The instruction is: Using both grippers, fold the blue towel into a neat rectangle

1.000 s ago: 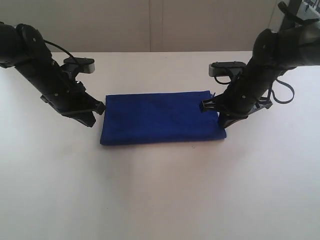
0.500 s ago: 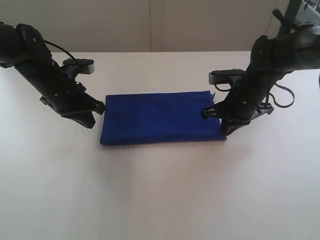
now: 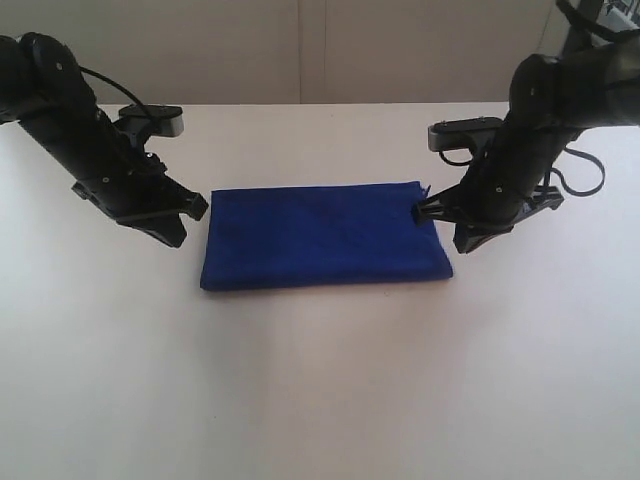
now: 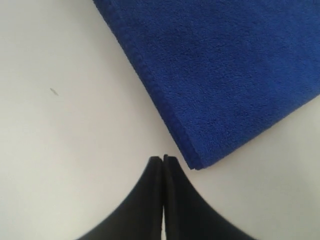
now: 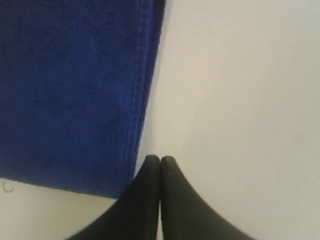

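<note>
exterior view: at the left of the frame, the left black jointed robot arm slants down from the upper left, and its left gripper (image 3: 176, 232) sits just beside the left edge of the towel. its jaws are pressed together with nothing between them. in the middle of the frame, the deep royal-blue fleecy towel (image 3: 320, 235) lies flat on the plain white table (image 3: 320, 390) as a tidy rectangle, long side across the frame. a small thread (image 3: 427, 187) sticks out at its upper right corner. at the right of the frame, the right black arm slants down from the upper right. its right gripper (image 3: 462, 240) is just beside the towel's right edge, jaws likewise closed tight and empty.

left wrist view: the closed gripper tip (image 4: 163, 159) is just beside a corner of the blue towel (image 4: 230, 75), over bare table.

right wrist view: the closed tip (image 5: 159, 158) sits right at the towel's (image 5: 70, 90) stitched edge, near a corner.
</note>
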You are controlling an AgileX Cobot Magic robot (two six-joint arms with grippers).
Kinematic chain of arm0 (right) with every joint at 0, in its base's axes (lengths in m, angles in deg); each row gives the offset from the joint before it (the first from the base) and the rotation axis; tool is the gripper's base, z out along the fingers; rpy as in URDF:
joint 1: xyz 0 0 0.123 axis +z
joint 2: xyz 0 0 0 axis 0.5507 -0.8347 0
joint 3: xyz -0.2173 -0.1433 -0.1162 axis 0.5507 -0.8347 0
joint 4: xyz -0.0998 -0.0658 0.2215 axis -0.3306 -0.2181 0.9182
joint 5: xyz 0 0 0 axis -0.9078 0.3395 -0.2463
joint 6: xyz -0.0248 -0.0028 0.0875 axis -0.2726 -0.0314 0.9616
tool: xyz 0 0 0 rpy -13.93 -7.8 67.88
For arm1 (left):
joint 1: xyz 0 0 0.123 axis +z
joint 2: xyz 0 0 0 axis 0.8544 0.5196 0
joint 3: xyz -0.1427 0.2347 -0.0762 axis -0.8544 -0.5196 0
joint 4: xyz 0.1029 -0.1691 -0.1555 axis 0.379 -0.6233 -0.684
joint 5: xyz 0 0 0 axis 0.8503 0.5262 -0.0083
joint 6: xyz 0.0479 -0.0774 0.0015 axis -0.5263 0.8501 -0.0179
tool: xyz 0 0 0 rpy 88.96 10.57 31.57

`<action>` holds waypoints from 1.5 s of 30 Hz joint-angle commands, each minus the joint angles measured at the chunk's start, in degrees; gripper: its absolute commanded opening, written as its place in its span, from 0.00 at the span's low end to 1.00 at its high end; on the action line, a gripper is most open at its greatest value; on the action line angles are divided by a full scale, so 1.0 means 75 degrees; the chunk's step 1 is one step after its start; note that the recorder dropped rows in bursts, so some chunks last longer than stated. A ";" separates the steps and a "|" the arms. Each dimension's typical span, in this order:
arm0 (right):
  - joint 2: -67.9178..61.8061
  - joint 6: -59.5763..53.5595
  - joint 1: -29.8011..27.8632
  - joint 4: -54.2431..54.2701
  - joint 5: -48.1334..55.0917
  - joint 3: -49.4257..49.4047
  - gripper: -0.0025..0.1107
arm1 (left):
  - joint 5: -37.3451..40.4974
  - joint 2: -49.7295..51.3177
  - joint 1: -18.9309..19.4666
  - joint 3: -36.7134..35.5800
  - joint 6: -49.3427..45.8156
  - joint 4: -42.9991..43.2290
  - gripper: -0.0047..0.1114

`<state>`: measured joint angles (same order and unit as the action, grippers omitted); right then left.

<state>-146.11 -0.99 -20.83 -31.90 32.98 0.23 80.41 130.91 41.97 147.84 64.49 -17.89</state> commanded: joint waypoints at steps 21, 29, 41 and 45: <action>-0.0330 -0.0223 0.0094 0.0417 0.0295 -0.0016 0.02 | 0.0144 -0.0090 0.0013 -0.0046 0.0087 -0.0025 0.04; -0.0330 -0.0803 0.0094 0.0896 0.0517 -0.0016 0.02 | 0.0115 -0.0090 0.0013 -0.0046 0.0087 -0.0025 0.04; -0.0330 -0.0864 0.0094 0.0912 0.0628 -0.0016 0.02 | 0.0115 -0.0090 0.0013 -0.0046 0.0087 -0.0025 0.04; 0.0119 -0.0568 -0.0189 0.0896 0.0616 -0.0016 0.02 | 0.0364 -0.0251 0.0013 -0.0046 0.0087 -0.0025 0.04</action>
<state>-147.73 -6.38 -20.84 -25.10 37.55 0.23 80.92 130.61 41.97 147.84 64.85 -17.75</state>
